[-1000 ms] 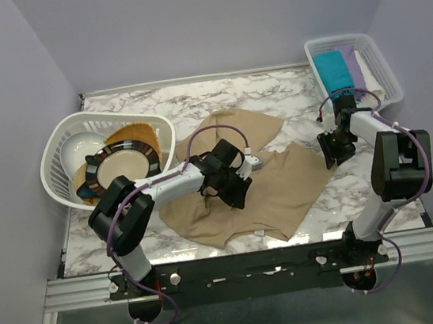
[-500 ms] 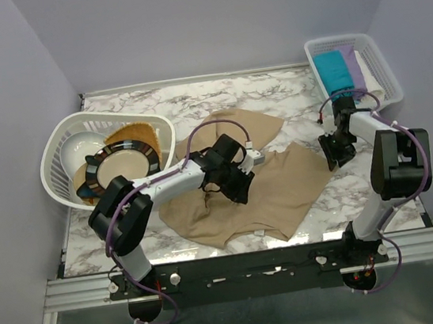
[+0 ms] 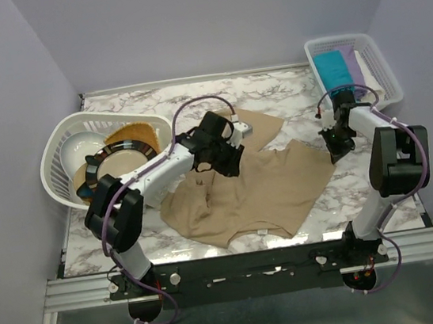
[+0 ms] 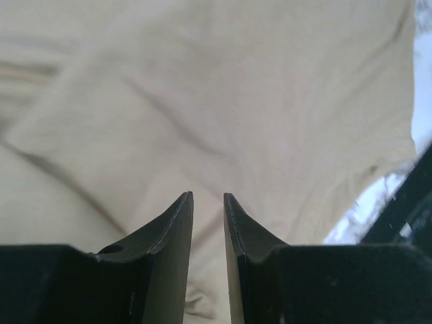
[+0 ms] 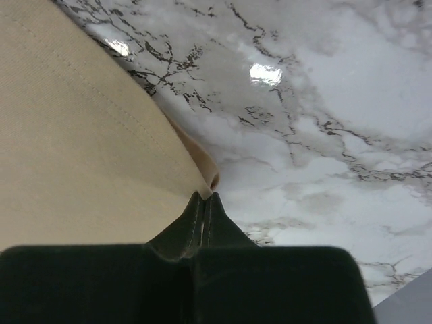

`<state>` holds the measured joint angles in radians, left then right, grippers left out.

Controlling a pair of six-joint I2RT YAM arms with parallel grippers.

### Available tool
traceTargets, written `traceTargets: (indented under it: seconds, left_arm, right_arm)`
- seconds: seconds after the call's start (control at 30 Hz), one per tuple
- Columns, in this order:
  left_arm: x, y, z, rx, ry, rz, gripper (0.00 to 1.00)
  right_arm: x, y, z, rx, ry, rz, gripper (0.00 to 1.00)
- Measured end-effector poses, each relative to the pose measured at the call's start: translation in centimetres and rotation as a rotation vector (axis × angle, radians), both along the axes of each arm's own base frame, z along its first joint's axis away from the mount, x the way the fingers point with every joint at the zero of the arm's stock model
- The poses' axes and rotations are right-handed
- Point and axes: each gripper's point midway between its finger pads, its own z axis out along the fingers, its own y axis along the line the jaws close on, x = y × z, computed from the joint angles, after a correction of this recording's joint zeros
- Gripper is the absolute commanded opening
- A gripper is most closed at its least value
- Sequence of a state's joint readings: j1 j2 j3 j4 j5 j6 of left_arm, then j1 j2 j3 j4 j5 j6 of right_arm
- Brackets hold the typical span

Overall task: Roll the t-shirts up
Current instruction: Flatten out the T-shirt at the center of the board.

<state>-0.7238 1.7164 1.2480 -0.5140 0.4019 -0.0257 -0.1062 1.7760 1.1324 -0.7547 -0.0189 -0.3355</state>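
A large beige t-shirt (image 3: 260, 188) lies spread and creased in the middle of the marble table. My left gripper (image 3: 229, 164) hovers over its upper part. In the left wrist view my left gripper (image 4: 208, 196) is open a little, with only the beige t-shirt (image 4: 223, 101) showing beneath the gap. My right gripper (image 3: 334, 153) sits at the shirt's right edge. In the right wrist view my right gripper (image 5: 206, 197) is shut on a folded corner of the beige t-shirt (image 5: 74, 155). A teal t-shirt (image 3: 335, 69) and a lilac one (image 3: 354, 66) lie folded in the basket at the back right.
A white lattice basket (image 3: 385, 80) stands at the back right corner. A second white basket (image 3: 55, 163) at the left holds a tan plate with a black patterned rim (image 3: 125, 164) and other dishes. Lilac walls close in the table on three sides.
My left gripper has moved up the shirt, away from the table's near edge. My right gripper has gone from open to shut, pinching the shirt's right edge.
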Motion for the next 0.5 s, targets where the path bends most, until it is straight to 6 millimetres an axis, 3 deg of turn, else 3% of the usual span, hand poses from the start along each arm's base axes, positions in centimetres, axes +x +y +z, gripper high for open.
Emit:
traceTargets:
  seconds: [0.1,0.2,0.27,0.37,0.5]
  left_arm:
    - [4.3,0.7,2.5,-0.017,-0.095,0.089,0.31]
    - [9.7,0.9,5.7,-0.044,-0.194,0.178,0.22]
    - [11.7,1.1,6.4,-0.046,-0.224,0.209,0.18]
    - [11.4,1.5,5.3,-0.013,-0.192,0.212,0.15]
    - [8.5,2.6,1.6,0.056,-0.075,0.206,0.14]
  right_arm:
    - [0.8,-0.1,1.3,-0.005,-0.046,0.01,0.0]
    - [1.5,-0.1,4.2,-0.01,-0.141,0.02,0.0]
    - [1.7,0.1,6.4,-0.012,-0.208,0.032,0.0]
    - [1.7,0.4,8.9,-0.015,-0.278,0.05,0.01]
    - [0.8,0.7,10.7,-0.016,-0.311,0.065,0.0]
